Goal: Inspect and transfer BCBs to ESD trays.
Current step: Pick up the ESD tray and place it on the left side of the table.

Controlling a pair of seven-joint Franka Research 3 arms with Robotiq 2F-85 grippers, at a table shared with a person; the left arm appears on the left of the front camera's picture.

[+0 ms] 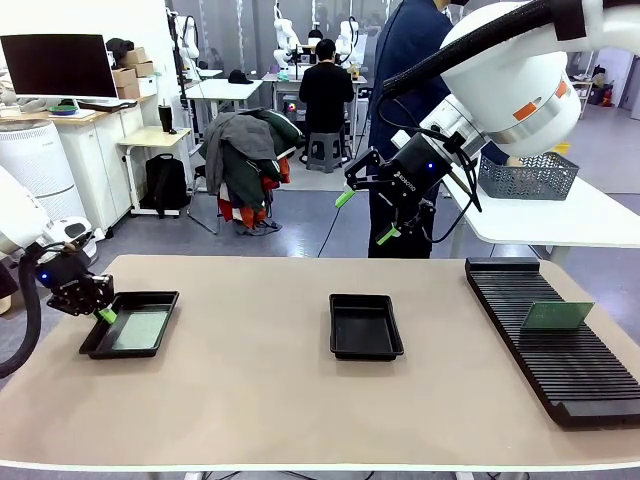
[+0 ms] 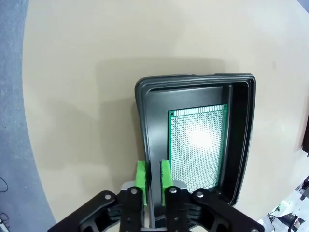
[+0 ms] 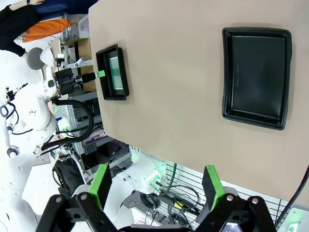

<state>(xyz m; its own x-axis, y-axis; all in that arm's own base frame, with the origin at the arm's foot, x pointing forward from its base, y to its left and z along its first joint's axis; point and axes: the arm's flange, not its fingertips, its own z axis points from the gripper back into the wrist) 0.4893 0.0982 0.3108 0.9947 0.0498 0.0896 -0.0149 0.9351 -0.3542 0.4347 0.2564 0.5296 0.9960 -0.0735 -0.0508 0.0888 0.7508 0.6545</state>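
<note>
One ESD tray [image 1: 152, 297] lies at the table's left with a green BCB [image 1: 140, 328] flat on its floor. My left gripper [image 1: 105, 314] sits low at that tray's left rim. In the left wrist view the board [image 2: 198, 145] rests loose inside the tray [image 2: 193, 79], and my left gripper [image 2: 153, 175] stands open by a narrow gap with the tray's wall between the pads. A second ESD tray [image 1: 366, 328] lies empty mid-table. My right gripper [image 1: 365, 217] hangs open high above the far edge, holding nothing. From the right wrist, that gripper [image 3: 157, 186] looks down on the empty tray [image 3: 256, 72].
A long black slotted rack [image 1: 560, 370] runs along the table's right side with one green board [image 1: 556, 316] standing in it. A person in dark clothes [image 1: 400, 120] stands behind the far edge. Bare tabletop lies between the trays.
</note>
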